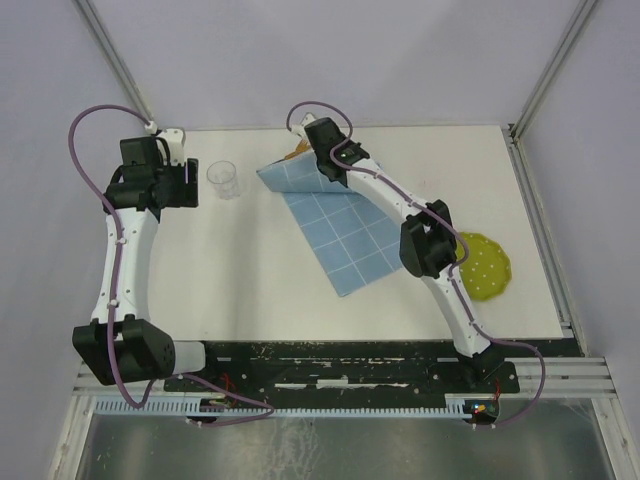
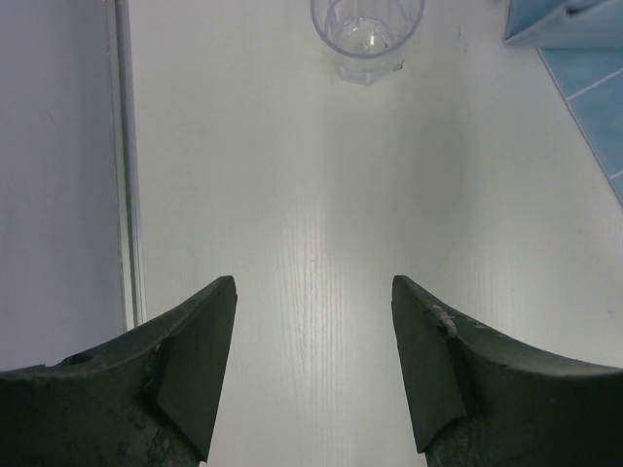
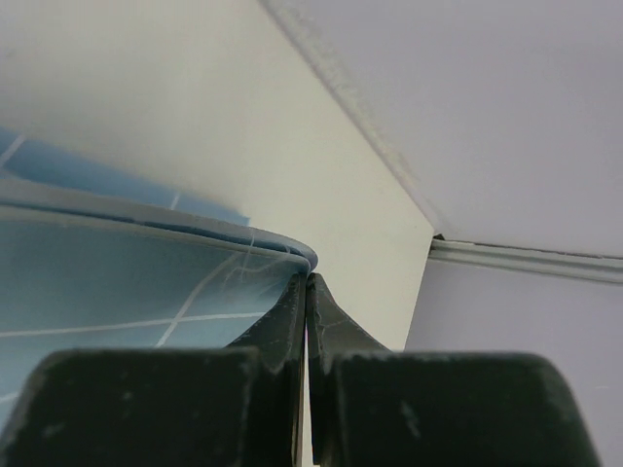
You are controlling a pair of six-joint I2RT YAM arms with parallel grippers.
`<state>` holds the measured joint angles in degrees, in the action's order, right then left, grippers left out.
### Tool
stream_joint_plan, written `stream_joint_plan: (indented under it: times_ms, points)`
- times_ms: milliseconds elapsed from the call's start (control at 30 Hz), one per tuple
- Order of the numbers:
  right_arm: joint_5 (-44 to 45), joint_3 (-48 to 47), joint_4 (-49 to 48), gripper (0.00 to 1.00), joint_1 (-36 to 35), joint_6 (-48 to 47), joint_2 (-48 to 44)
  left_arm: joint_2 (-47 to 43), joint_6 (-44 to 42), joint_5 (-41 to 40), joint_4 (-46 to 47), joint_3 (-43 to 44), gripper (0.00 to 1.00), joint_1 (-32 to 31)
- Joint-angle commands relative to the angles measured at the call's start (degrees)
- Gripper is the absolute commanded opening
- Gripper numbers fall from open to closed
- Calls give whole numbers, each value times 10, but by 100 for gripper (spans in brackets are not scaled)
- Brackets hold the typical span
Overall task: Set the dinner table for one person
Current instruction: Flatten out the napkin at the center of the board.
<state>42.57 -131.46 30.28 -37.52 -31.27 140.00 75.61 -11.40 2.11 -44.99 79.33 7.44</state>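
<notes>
The off-white dinner table (image 1: 230,280) holds a light-blue gridded cloth (image 1: 340,225) lying at an angle in the middle. My right gripper (image 1: 314,138) is at the table's far edge, shut on the cloth's far corner and holding it raised. In the right wrist view the jaws (image 3: 309,284) meet at the curled cloth edge (image 3: 127,282). A clear glass (image 1: 224,179) stands upright at the back left. My left gripper (image 1: 189,180) is open and empty just left of it. In the left wrist view the glass (image 2: 367,34) is ahead of the gripper (image 2: 313,292).
A yellow-green dotted plate (image 1: 487,266) lies at the right, partly behind the right arm. Something orange-brown (image 1: 296,151) peeks out beside the raised cloth at the back. A metal frame rail (image 1: 535,200) borders the table's right edge.
</notes>
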Motion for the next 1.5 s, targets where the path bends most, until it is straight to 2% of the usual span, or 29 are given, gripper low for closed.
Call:
stream_joint_plan:
  times_ms: [0, 67, 200, 367, 533, 667, 733, 867, 1033, 1233, 1267, 1367, 1400, 1467]
  points:
    - [30, -84, -94, 2, 12, -50, 38, 0, -16, 17, 3, 24, 72, 4]
    - [31, -105, -116, 2, 13, -65, 61, 1, -12, 18, 3, 24, 72, 4]
    - [49, -89, -251, 2, 11, -133, 93, 2, -14, 17, 0, 18, 72, 4]
    - [50, -134, -324, 2, 12, -176, 154, 0, -16, 14, -1, 3, 72, 4]
    - [52, -114, -419, 2, 13, -197, 171, -2, -24, 9, -7, -12, 72, 3]
    - [47, -71, -551, 2, 14, -238, 185, -1, -28, 7, -8, -17, 72, 4]
    - [50, -79, -588, 2, 19, -244, 200, -1, -28, 9, -8, -21, 72, 4]
    - [44, -88, -613, 1, 31, -236, 206, 3, -29, 9, -10, -20, 72, 4]
    - [38, -148, -575, 2, 49, -230, 229, 9, -28, 11, -10, -15, 72, 4]
    - [26, -151, -560, 2, 68, -224, 226, 14, -28, 15, -9, -10, 72, 4]
    - [26, -152, -560, 8, 69, -228, 228, 14, -28, 16, -8, -11, 72, 3]
    - [32, -158, -558, 49, 73, -239, 236, 15, -28, 18, -7, -9, 72, 4]
    - [37, -160, -560, 58, 75, -242, 238, 16, -28, 19, -8, -8, 72, 4]
    - [50, -164, -549, 68, 78, -237, 239, 18, -28, 21, -8, -6, 72, 4]
